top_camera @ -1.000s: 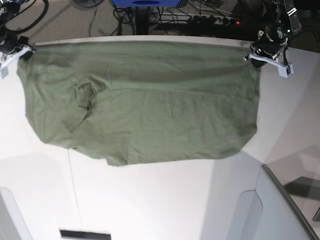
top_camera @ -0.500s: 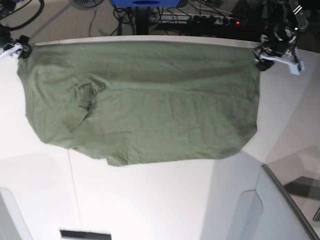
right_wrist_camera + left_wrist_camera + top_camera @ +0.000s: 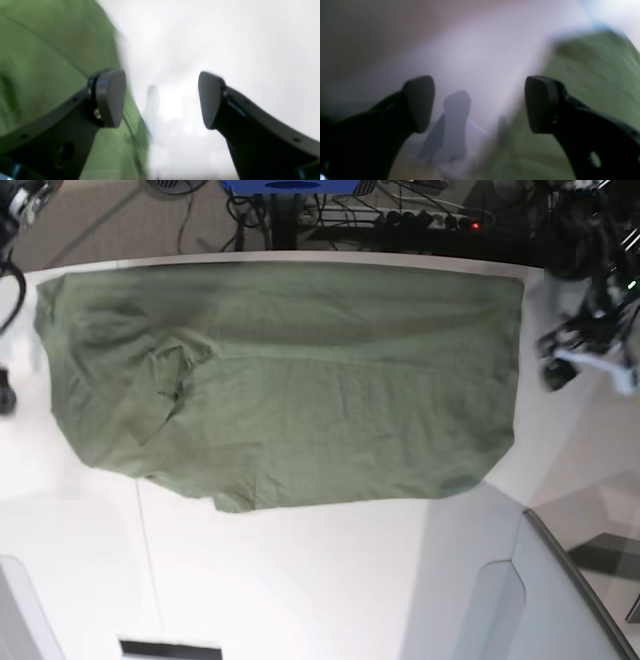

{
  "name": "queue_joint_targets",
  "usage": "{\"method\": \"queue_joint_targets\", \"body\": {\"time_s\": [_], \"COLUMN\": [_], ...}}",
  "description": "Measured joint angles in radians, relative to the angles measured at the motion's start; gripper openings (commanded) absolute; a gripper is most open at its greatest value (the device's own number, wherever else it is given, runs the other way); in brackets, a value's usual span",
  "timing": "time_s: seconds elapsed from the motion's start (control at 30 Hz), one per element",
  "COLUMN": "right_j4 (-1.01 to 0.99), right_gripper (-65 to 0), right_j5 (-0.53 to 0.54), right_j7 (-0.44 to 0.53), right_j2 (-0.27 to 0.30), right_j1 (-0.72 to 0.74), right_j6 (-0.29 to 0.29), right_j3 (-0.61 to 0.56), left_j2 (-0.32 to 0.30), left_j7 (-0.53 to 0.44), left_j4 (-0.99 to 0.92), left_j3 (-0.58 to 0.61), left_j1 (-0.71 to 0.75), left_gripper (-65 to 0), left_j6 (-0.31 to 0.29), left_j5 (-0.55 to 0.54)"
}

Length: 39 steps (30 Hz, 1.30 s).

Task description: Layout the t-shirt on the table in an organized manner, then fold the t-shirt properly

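Note:
The olive-green t-shirt point(image 3: 300, 380) lies spread flat across the far half of the white table point(image 3: 300, 580), with a rumpled fold left of centre. My left gripper point(image 3: 585, 365) hovers blurred just off the shirt's right edge. In the left wrist view my left gripper point(image 3: 480, 105) is open and empty over the table point(image 3: 482, 50), with the t-shirt point(image 3: 595, 75) to its right. My right gripper point(image 3: 161, 100) is also open and empty, the t-shirt point(image 3: 50, 50) under its left finger. In the base view only a dark bit of the right gripper point(image 3: 5, 395) shows at the left edge.
A grey angled panel point(image 3: 560, 590) rises at the near right. Cables and a power strip point(image 3: 420, 218) lie on the floor behind the table, beside a blue object point(image 3: 290, 186). A thin dark seam point(image 3: 150, 560) runs down the near tabletop.
Both grippers have opened and let go of the shirt's far corners. Each has moved outward and nearer, off the cloth. The shirt's far edge now rests on the table.

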Motion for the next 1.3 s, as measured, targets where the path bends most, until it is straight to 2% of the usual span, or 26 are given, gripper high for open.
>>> {"method": "queue_joint_targets", "body": {"time_s": [0.1,0.13,0.17,0.23,0.33,0.47,0.57,0.77,0.83,0.97,1.17,1.3], "right_j4": [-0.162,-0.228,-0.298,-0.439,-0.664,-0.826,-0.837,-0.836,-0.836,-0.836,-0.755,-0.669], "right_gripper": [-22.2,-22.2,-22.2,-22.2,-22.4,-22.4,-22.4,-23.4,-32.0,-63.8,-65.0,-65.0], "right_j5": [0.017,0.016,-0.002,-0.011,-0.008,-0.001,-0.009,0.004,0.006,0.003,-0.002,-0.002], "right_j7": [0.134,0.153,0.194,0.238,0.373,0.517,0.533,0.55,0.551,0.542,0.528,0.523], "right_j2": [0.003,0.006,0.011,0.032,0.071,0.077,0.068,0.058,0.058,0.057,0.051,0.046], "right_j1": [0.118,0.147,0.169,0.216,0.298,0.343,0.321,0.308,0.306,0.291,0.262,0.22], "right_j6": [0.009,0.009,0.005,-0.004,-0.008,-0.006,-0.069,-0.071,-0.071,-0.071,-0.067,-0.068], "right_j3": [-0.136,-0.16,-0.181,-0.208,-0.256,-0.324,-0.366,-0.376,-0.376,-0.375,-0.375,-0.375], "left_j2": [0.027,0.042,0.056,0.077,0.089,0.081,0.065,0.056,0.055,0.055,0.059,0.077], "left_j7": [-0.008,-0.005,-0.004,-0.001,-0.002,-0.001,-0.002,-0.005,-0.005,-0.005,-0.006,-0.009], "left_j4": [0.006,0.006,0.005,0.003,0.003,0.002,0.003,0.003,0.003,0.003,0.003,0.002], "left_j3": [0.143,0.171,0.187,0.208,0.226,0.214,0.21,0.21,0.21,0.21,0.24,0.403], "left_j1": [-0.055,-0.063,-0.066,-0.067,-0.069,-0.058,-0.034,-0.024,-0.017,-0.018,-0.025,-0.03], "left_gripper": [-48.9,-59.1,-65.0,-65.0,-65.0,-65.0,-65.0,-65.0,-65.0,-65.0,-65.0,-65.0], "left_j6": [0.0,0.001,0.001,0.008,0.008,0.012,0.013,0.013,0.013,0.012,0.013,0.02], "left_j5": [0.002,0.005,0.0,0.01,0.01,0.011,0.013,0.012,0.013,0.012,0.016,0.019]}}
